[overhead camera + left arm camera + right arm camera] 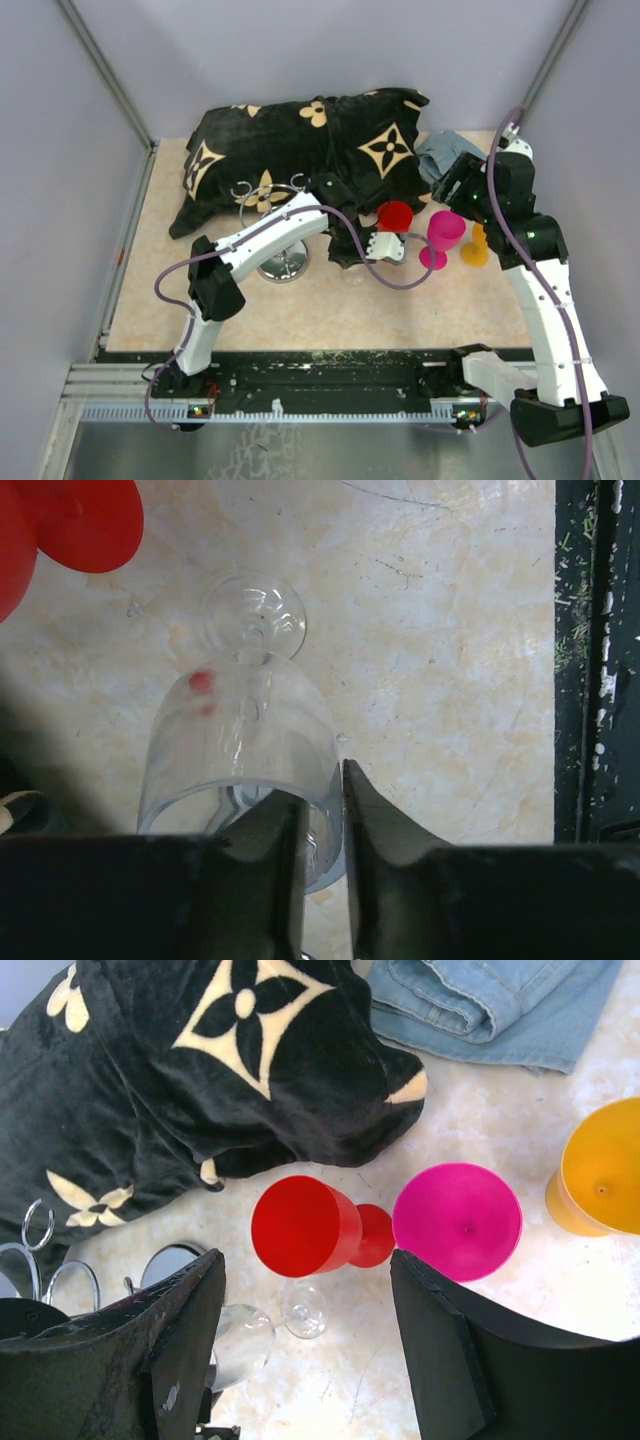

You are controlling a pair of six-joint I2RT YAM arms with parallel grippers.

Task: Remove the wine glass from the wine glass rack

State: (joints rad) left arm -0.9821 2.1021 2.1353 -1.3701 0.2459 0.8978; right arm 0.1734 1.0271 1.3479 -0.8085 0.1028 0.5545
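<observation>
The clear wine glass (240, 745) is off the wine glass rack and standing upright on the tabletop, its foot (253, 615) pointing away from my left wrist camera. My left gripper (322, 780) is opening at the glass's rim, with one finger inside the bowl and the other outside. In the right wrist view the wine glass (240, 1338) sits under the red cup. The chrome wine glass rack (283, 265) stands left of it, its loops (35, 1225) showing by the pillow. My right gripper (305, 1260) hangs open above the cups, holding nothing.
A red cup (395, 215), a pink cup (445, 232) and a yellow cup (474, 250) stand in a row right of the left gripper. A black patterned pillow (310, 140) fills the back. Folded jeans (440, 155) lie at the back right. The table's black front rail (595, 660) is close.
</observation>
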